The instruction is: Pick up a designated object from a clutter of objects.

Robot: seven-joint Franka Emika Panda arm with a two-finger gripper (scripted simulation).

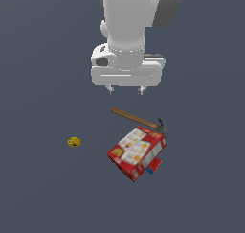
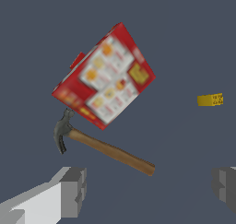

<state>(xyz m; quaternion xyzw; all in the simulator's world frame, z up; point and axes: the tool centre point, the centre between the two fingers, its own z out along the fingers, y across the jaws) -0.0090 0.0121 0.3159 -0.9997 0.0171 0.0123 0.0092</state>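
The tiny yellow-orange thing (image 1: 73, 142) lies alone on the dark floor, toward the exterior view's left; it also shows in the wrist view (image 2: 210, 99). My gripper (image 1: 125, 90) hangs open and empty above the hammer's handle, well away from the yellow thing; its two fingertips stand wide apart in the wrist view (image 2: 152, 188). The wooden-handled hammer (image 1: 139, 119) lies just behind the red box (image 1: 137, 152). A small blue-red piece (image 1: 154, 167) peeks out from under the box's right side.
The hammer (image 2: 103, 148) and red box (image 2: 106, 78) lie close together in the wrist view. The dark grey floor (image 1: 38, 189) stretches around the objects.
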